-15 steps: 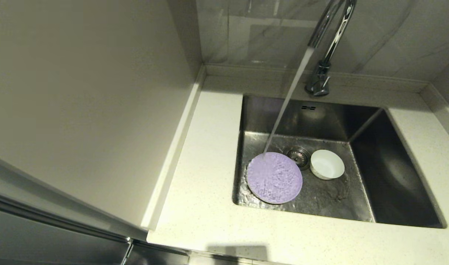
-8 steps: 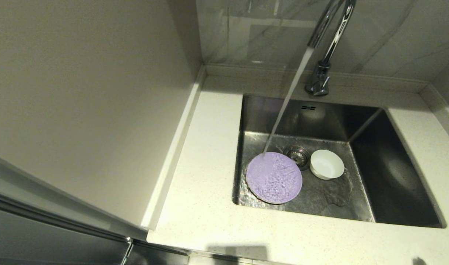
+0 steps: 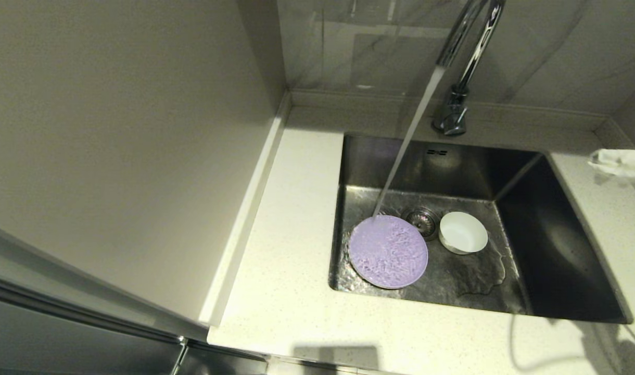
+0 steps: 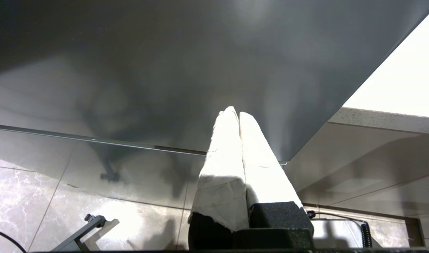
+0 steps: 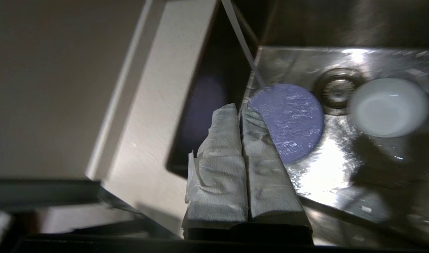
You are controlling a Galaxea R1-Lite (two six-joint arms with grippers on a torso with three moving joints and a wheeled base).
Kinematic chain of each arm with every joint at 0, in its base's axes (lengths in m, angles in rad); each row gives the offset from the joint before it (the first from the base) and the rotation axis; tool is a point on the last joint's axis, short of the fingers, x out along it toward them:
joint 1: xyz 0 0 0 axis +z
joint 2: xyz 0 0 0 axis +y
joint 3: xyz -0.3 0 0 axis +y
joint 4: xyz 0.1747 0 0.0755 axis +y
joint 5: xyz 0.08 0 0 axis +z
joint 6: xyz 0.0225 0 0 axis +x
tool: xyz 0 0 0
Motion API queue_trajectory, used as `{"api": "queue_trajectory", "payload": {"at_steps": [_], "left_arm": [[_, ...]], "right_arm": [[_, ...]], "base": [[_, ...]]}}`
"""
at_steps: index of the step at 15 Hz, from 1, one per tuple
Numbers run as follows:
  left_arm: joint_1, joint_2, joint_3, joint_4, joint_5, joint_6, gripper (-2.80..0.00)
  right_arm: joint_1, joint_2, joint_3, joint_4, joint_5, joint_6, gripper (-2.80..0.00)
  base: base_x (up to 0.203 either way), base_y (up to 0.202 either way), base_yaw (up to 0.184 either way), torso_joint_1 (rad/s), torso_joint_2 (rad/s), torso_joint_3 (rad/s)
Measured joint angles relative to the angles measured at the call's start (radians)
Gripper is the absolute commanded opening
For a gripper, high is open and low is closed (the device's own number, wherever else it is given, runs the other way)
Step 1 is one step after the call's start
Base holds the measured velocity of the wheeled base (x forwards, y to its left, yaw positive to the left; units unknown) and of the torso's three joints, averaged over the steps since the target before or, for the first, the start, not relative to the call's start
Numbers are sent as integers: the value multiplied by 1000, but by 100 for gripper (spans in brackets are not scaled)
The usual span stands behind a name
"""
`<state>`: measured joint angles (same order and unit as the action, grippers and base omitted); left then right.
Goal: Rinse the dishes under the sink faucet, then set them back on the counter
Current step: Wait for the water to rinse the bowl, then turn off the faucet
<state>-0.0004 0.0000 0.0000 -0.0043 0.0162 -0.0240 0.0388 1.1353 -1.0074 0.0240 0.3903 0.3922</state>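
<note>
Poured from tall shiny chrome tap [image 3: 466,57] onto round pale purple plate [image 3: 388,251] in steel sink [image 3: 557,250]. Right gripper [image 5: 239,109] pressed shut, empty; left gripper [image 4: 235,114] shut, empty.

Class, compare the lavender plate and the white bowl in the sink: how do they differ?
The lavender plate is wide and flat; the white bowl is narrower and deeper. The faucet's stream lands on the plate's edge, while the bowl sits clear of it, on the drain's other side. Both are round and rest upright on the sink floor.

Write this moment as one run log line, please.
faucet: running | lavender plate, white bowl: in sink | right end effector: shut, empty
</note>
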Motion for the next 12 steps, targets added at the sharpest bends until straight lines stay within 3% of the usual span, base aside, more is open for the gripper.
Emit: {"api": "queue_trajectory", "payload": {"at_steps": [3, 6, 8, 12], "left_arm": [[0, 0, 0, 0, 0, 0, -280], [0, 0, 0, 0, 0, 0, -280], [0, 0, 0, 0, 0, 0, -280], [0, 0, 0, 0, 0, 0, -280]], "right_arm": [[18, 245, -63, -205, 12, 193, -280], [25, 463, -104, -482, 14, 310, -280], [25, 563, -127, -592, 15, 342, -280], [20, 672, -167, -610, 15, 347, -280]], "base": [[0, 0, 0, 0, 0, 0], [0, 0, 0, 0, 0, 0], [0, 0, 0, 0, 0, 0], [0, 0, 0, 0, 0, 0]]}}
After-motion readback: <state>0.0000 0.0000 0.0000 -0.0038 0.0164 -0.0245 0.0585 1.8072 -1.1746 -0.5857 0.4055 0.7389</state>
